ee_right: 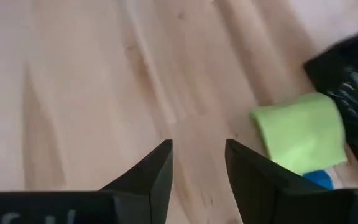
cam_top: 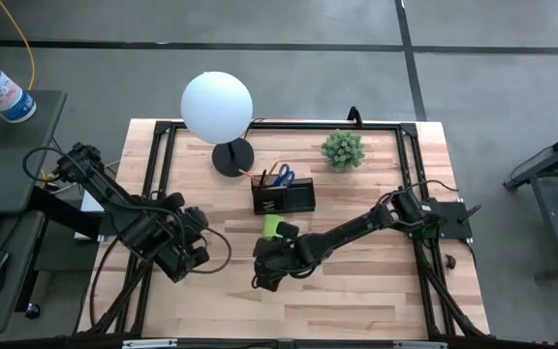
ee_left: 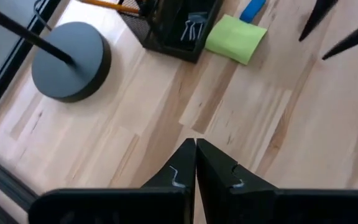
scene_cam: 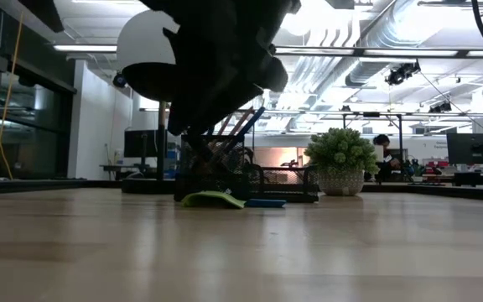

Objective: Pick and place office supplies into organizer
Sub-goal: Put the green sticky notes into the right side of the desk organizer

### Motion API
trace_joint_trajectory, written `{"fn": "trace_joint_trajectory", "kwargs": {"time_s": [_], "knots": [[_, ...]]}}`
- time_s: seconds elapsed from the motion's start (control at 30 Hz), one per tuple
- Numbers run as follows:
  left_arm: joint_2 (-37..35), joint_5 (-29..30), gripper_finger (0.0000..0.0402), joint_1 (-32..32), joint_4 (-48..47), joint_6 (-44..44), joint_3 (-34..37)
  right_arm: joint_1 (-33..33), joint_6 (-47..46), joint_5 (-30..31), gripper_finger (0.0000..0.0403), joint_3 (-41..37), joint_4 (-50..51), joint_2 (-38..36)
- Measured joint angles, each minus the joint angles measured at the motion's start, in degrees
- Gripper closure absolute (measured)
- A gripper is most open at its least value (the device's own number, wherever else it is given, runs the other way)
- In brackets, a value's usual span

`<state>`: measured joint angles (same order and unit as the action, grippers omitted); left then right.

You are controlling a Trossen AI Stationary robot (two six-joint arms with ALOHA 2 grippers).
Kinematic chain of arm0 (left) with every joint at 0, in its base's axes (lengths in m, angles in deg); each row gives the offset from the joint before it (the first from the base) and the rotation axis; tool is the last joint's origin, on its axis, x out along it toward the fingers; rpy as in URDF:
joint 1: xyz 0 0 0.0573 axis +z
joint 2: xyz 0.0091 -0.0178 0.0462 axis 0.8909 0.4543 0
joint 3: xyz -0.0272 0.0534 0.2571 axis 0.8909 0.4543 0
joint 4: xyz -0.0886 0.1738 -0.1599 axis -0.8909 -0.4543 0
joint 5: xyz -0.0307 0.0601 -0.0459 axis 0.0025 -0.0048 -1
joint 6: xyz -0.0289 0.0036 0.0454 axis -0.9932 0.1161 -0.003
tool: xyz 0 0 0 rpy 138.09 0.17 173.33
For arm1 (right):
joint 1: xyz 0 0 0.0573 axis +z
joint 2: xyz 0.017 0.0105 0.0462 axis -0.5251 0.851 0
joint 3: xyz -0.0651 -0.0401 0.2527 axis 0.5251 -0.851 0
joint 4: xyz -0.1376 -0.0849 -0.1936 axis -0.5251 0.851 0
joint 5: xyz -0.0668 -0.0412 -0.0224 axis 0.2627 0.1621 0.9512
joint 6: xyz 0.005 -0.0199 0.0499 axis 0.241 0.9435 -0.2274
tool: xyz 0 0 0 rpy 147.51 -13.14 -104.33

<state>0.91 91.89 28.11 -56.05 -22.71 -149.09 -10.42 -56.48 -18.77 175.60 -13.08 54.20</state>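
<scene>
The dark organizer [cam_top: 284, 198] stands mid-table with the blue-handled scissors [cam_top: 281, 175] and an orange pencil [cam_top: 258, 176] sticking up out of it. Small clips [ee_left: 194, 25] lie in one compartment. The lime-green sticky-note pad [cam_top: 272, 225] lies flat on the table just in front of the organizer, with the small blue block [scene_cam: 265, 202] beside it. My right gripper [ee_right: 199, 150] is open and empty above bare wood, near-side of the pad [ee_right: 300, 132]. My left gripper [ee_left: 196, 149] is shut and empty, left of the pad [ee_left: 235, 38].
A white globe lamp [cam_top: 217, 105] on a round black base [ee_left: 71, 60] stands left of the organizer. A small green potted plant [cam_top: 342, 149] sits toward the far right. Bare wood lies along the near edge. A black frame [cam_top: 407, 155] rims the table.
</scene>
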Motion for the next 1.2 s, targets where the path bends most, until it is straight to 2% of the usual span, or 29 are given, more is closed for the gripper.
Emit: {"fn": "trace_joint_trajectory", "kwargs": {"time_s": [0.1, 0.27, 0.4, 0.63, 0.87, 1.07, 1.2], "knots": [[0.0, 0.27, 0.04, -0.02, 1.17, 1.52, 0.0, -0.34, 7.17, -3.1, 0.0265, 0.0, 0.86, 0.27], [0.0, 1.59, 0.04, -0.02, 2.1, 1.68, 0.0, -0.35, 18.86, 0.78, 0.0265, -0.05, 1.41, 0.81], [0.0, 1.99, 0.0399, -0.02, 2.25, 1.49, 0.0, -1.0, 24.05, 4.28, 0.0261, -0.07, 1.35, 0.81], [0.0, 1.99, 0.0399, -0.02, 2.75, 1.27, 0.0, -2.74, 26.48, 3.81, 0.022, -0.09, 2.03, 2.36], [0.02, 1.98, 0.0399, -0.02, 3.74, 1.35, 0.0, -1.99, 31.38, 7.79, 0.0185, -0.09, 2.62, 5.24], [0.02, 1.34, 0.0398, -0.02, 3.76, 1.4, 0.0, -1.59, 30.68, 14.35, 0.0181, -0.09, 2.73, 6.71], [0.02, 1.04, 0.0399, -0.02, 3.76, 1.4, 0.0, -2.22, 28.69, 14.95, 0.0189, -0.09, 2.54, 6.71]]}}
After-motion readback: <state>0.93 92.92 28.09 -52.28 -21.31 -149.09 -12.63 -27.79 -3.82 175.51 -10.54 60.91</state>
